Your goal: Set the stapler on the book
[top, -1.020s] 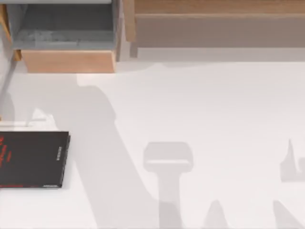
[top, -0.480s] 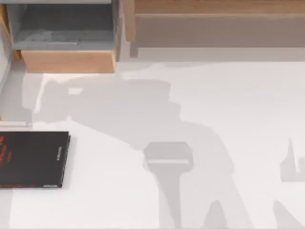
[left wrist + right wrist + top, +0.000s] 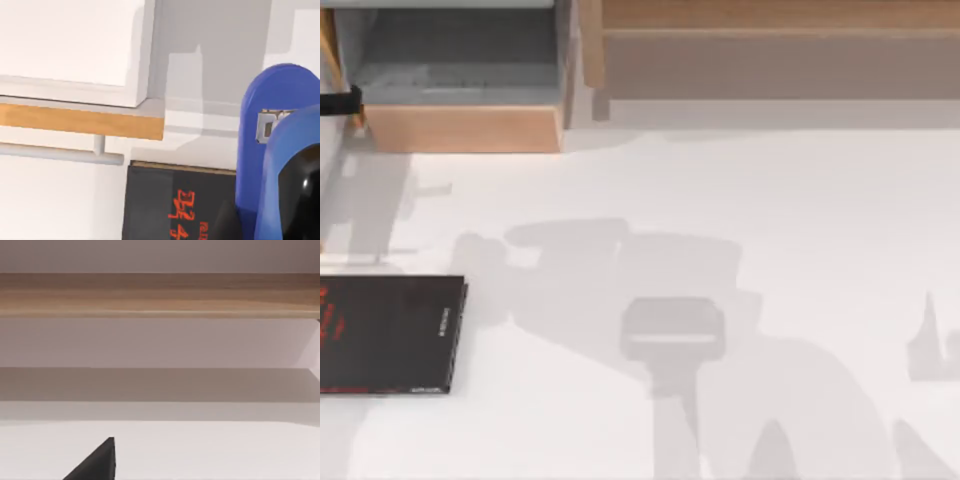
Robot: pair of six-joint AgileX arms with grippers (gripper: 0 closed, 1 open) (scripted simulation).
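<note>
Stapler (image 3: 280,150) is showing large and close in the left wrist view, its blue body rising beside a glossy black part of the left arm, so I am judging that the left fingers are clamped on it, though the fingers themselves are hidden and I cannot tell their state for sure; below it the book (image 3: 175,205) is lying flat with its red markings showing, so the stapler is hanging above the book's edge and not yet resting on it. From above, the book (image 3: 385,335) is lying at the left edge of the table (image 3: 740,220), partly cut off by the view's border. I am taking the stapler as small, rigid and light, with a smooth plastic shell that could slip; holding it across the narrow sides near the middle looks safest; the hinged top could flex if squeezed lengthwise. One dark right finger (image 3: 95,462) is poking into the right wrist view, facing a wooden shelf (image 3: 160,292); whether that pair is apart or together I cannot tell.
</note>
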